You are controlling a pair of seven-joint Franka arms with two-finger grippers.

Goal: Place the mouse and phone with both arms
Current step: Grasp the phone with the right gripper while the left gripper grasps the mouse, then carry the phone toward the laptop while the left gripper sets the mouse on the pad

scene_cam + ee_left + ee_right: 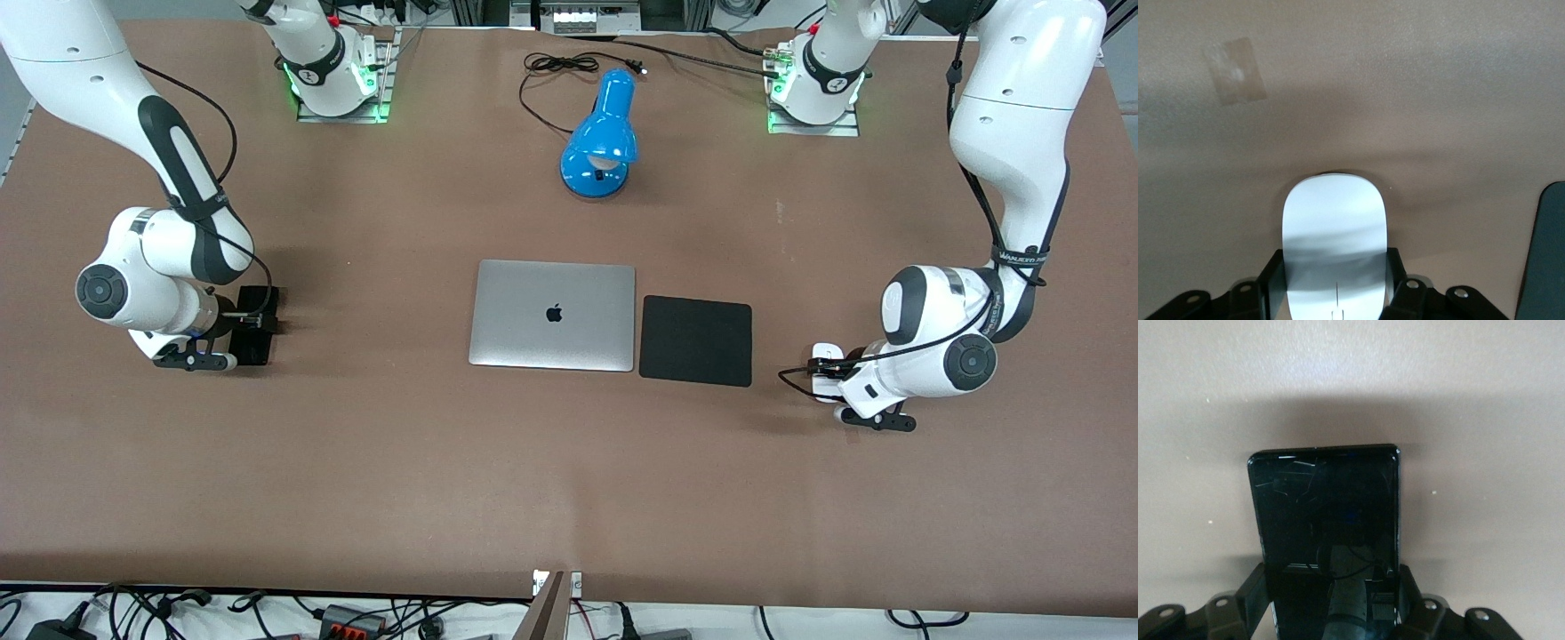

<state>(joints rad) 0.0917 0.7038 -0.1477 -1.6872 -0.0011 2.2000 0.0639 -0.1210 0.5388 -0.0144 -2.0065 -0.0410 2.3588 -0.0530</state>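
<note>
The white oval mouse (pixel 827 354) lies toward the left arm's end of the table, beside the black mouse pad (pixel 696 340). My left gripper (pixel 829 366) is low at the table, and its fingers (pixel 1270 280) press both sides of the mouse (pixel 1333 227). The slim black phone (pixel 258 327) lies toward the right arm's end of the table. My right gripper (pixel 256 318) is low over it, and its fingers (pixel 1250 593) clasp both long edges of the phone (pixel 1325 507). I cannot tell whether either thing rests on the table or is just off it.
A closed silver laptop (pixel 553 314) lies mid-table with the mouse pad beside it; the pad's edge also shows in the left wrist view (pixel 1546 253). A blue desk lamp (pixel 600 138) and its black cable (pixel 556 67) lie nearer the arm bases. A tape patch (pixel 1235 70) is on the table.
</note>
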